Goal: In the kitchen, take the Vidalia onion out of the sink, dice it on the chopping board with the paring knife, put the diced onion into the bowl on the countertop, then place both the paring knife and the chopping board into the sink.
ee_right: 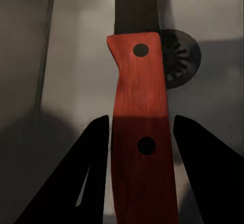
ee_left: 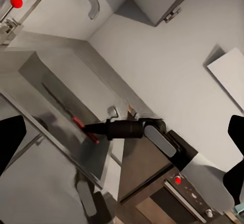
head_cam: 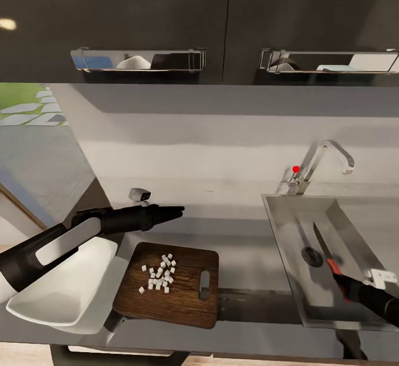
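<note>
The paring knife (head_cam: 327, 252) is over the sink (head_cam: 288, 227), its dark blade pointing past the drain. My right gripper (head_cam: 343, 284) is shut on the red handle (ee_right: 140, 132), with one finger on each side. Whether the knife touches the basin floor I cannot tell. The chopping board (head_cam: 185, 305) lies on the countertop (head_cam: 244, 233) with diced onion (head_cam: 160, 277) heaped near its middle. Left of the board sits the white bowl (head_cam: 61, 294). Above the bowl and the board's far edge, my left gripper (head_cam: 178, 209) hovers open and empty, its fingers (ee_left: 10, 142) spread wide.
The chrome tap (head_cam: 324, 158) with a red dot stands behind the sink. Upper cabinets with chrome handles (head_cam: 138, 60) hang overhead. A small grey camera (head_cam: 139, 194) sits on my left arm. An oven front (ee_left: 190, 196) lies beyond the sink in the left wrist view.
</note>
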Controlling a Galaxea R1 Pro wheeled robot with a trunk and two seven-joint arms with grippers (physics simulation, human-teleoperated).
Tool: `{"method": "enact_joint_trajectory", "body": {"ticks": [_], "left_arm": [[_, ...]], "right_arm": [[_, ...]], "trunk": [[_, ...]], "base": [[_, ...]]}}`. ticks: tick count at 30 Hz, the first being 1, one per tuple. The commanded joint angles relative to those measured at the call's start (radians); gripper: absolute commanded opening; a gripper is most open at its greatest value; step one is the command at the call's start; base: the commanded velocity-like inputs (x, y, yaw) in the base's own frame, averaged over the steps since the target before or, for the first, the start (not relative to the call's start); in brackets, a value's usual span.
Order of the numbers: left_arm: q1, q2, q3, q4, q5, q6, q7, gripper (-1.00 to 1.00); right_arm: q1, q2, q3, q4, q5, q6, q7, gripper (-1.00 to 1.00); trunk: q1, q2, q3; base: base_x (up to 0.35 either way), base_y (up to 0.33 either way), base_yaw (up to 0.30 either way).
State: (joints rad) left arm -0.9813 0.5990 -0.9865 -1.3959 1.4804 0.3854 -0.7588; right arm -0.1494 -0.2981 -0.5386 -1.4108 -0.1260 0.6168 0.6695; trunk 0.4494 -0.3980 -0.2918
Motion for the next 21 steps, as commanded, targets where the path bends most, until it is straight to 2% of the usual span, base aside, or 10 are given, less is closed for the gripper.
{"method": "enact_joint_trajectory", "body": {"ticks": [1, 3, 6, 21], "left_arm": [[-0.002, 0.001, -0.003, 0.0, 0.011, 0.007, 0.0, 1.0], [-0.002, 0.001, -0.003, 0.0, 0.011, 0.007, 0.0, 1.0], [-0.002, 0.001, -0.003, 0.0, 0.012, 0.007, 0.0, 1.0], [-0.002, 0.001, -0.003, 0.001, 0.013, 0.007, 0.001, 1.0]], "right_arm": [[-0.001, 0.006, -0.001, 0.014, -0.012, -0.012, -0.01, -1.0], [-0.001, 0.014, 0.0, 0.056, -0.012, -0.09, -0.026, -1.0], [-0.001, 0.017, 0.001, 0.087, -0.012, -0.147, -0.033, -1.0], [-0.001, 0.024, 0.002, 0.113, -0.012, -0.196, -0.07, -1.0]], "trunk": [[0.001, -0.002, -0.002], [0.001, -0.002, -0.002], [0.001, -0.002, -0.002], [0.001, -0.002, -0.002]], "base": [[0.0, 0.0, 0.0], [0.0, 0.0, 0.0], [0.0, 0.0, 0.0], [0.0, 0.0, 0.0]]}}
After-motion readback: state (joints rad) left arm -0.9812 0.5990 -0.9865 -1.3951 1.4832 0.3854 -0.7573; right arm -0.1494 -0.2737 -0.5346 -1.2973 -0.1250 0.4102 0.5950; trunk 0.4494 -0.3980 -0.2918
